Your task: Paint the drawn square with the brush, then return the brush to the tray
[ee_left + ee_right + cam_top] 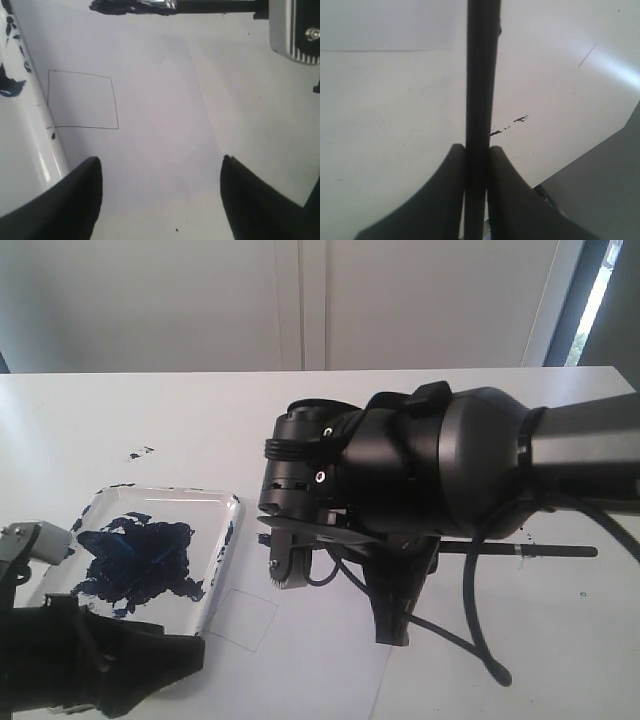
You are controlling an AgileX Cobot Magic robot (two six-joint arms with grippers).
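Left gripper (160, 197), low at the front-left corner of the counter (150, 410), is held with its jaws wide apart and empty, presumably so that the work is left unobstructed. The tray (228, 540), smeared with dark blue, is set just behind it near the left edge, so that paint lies within short reach. The square (82, 100) is drawn just beside the tray's right rim, toward the front edge. Its inside is seen white, so painting is judged not yet begun. The brush (545, 551) is carried roughly level above the counter, with its blue-clotted tip directed toward the tray, just beyond the square's far side, and its handle directed toward the right edge. The handle is clamped between the closed fingers of the right gripper (477, 152). The wrist is bent downward over the counter's middle, and the forearm is extended in from the right edge. The tip is held clear of the surface.
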